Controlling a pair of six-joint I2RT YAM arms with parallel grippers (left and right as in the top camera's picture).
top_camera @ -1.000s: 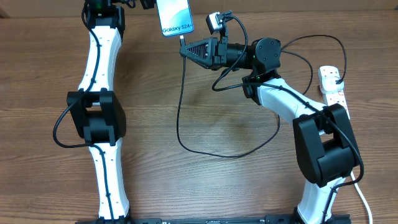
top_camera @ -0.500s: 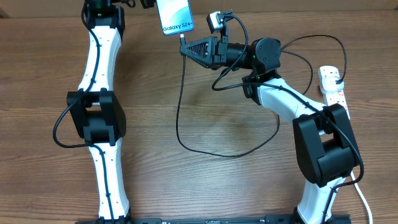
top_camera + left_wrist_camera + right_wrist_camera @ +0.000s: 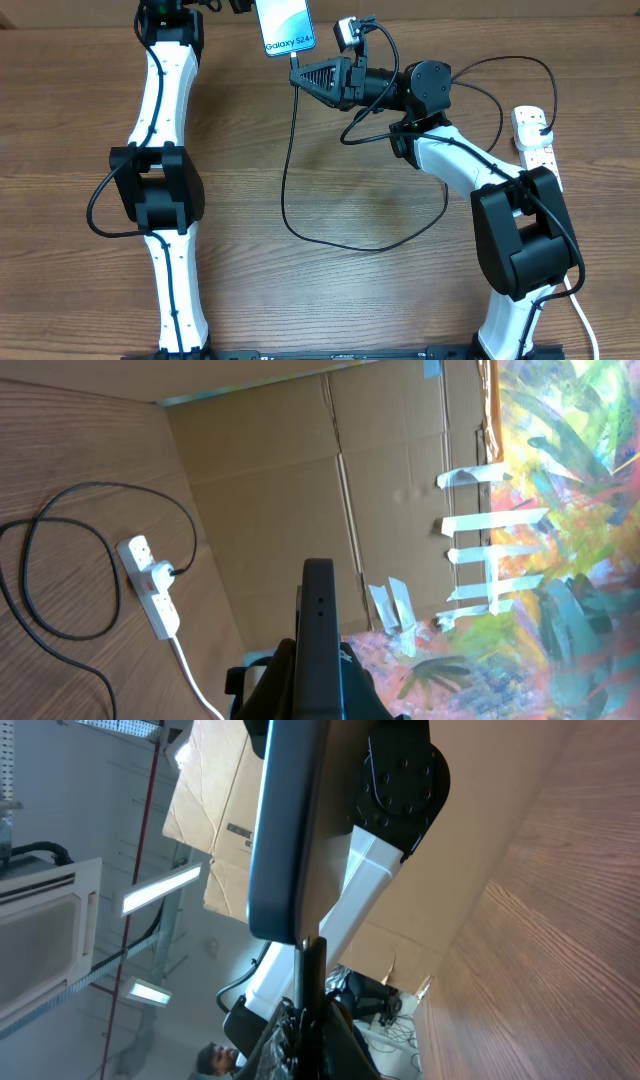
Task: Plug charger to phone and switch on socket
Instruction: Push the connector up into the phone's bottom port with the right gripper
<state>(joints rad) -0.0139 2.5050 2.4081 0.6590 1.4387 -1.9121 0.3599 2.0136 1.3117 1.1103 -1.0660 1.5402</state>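
Overhead, left hand (image 3: 312,682) grips the phone (image 3: 285,25) — right hand (image 3: 298,78) pinches the charger (image 3: 284,180) at the phone's lower edge.

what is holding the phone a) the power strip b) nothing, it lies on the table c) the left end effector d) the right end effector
c: the phone sits clamped edge-on in the left end effector; the right end effector only holds the charger tip at its lower edge

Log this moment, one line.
left end effector: shut on phone | right end effector: shut on charger tip at phone's bottom edge | socket: charger plugged in
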